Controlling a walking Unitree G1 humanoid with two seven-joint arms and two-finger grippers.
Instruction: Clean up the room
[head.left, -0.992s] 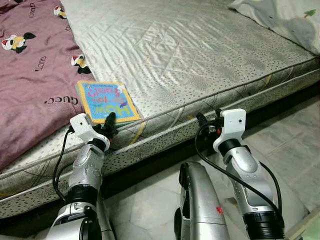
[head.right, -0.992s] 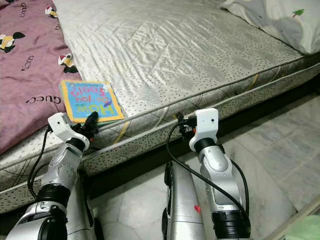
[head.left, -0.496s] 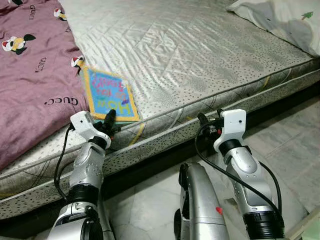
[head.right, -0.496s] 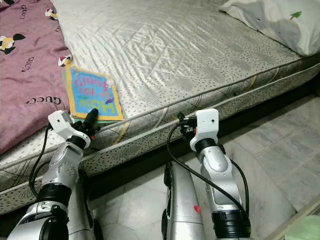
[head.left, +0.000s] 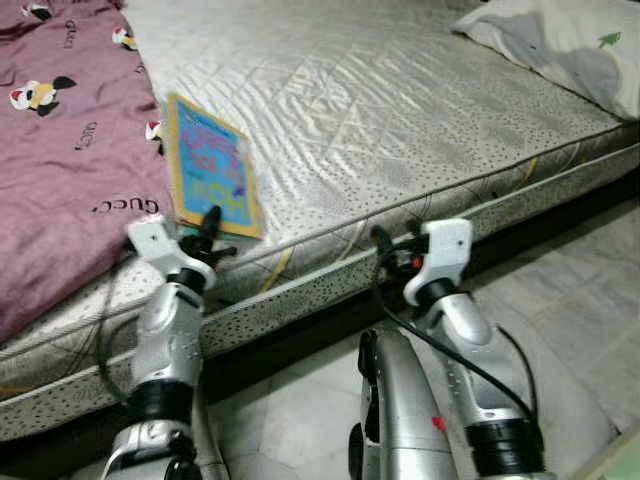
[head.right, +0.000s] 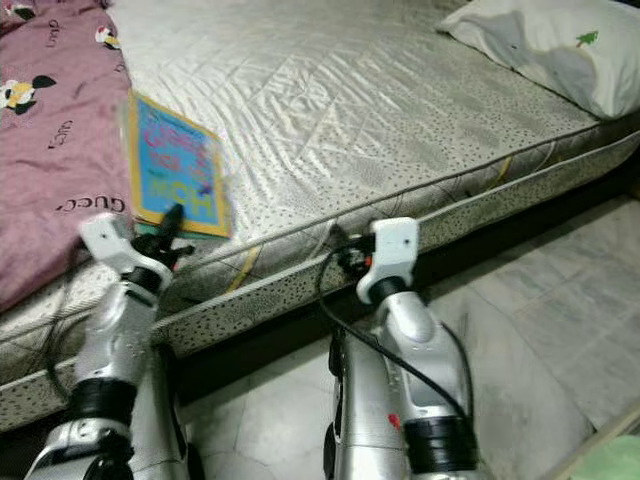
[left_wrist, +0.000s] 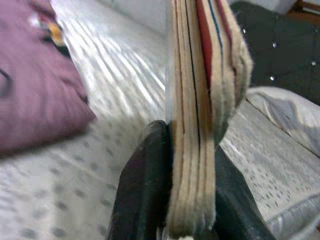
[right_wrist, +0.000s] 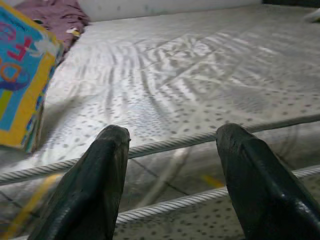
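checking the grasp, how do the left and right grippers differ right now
The left gripper is shut on the picture book, its fingers pinching the book's edge; the right gripper is open and holds nothing. The left gripper sits at the mattress edge beside the purple blanket; the right gripper hangs further along the same edge. Both have two long black fingers pointed at the bed.

Bright, even indoor light, with sheen streaking the quilted mattress (head.left: 400, 110). Deep shadow beneath the bed edge. Motion blur smearing the book (head.left: 208, 165) and both arms in the head views. Soft, out of focus up close in the left wrist view; sharper in the right.
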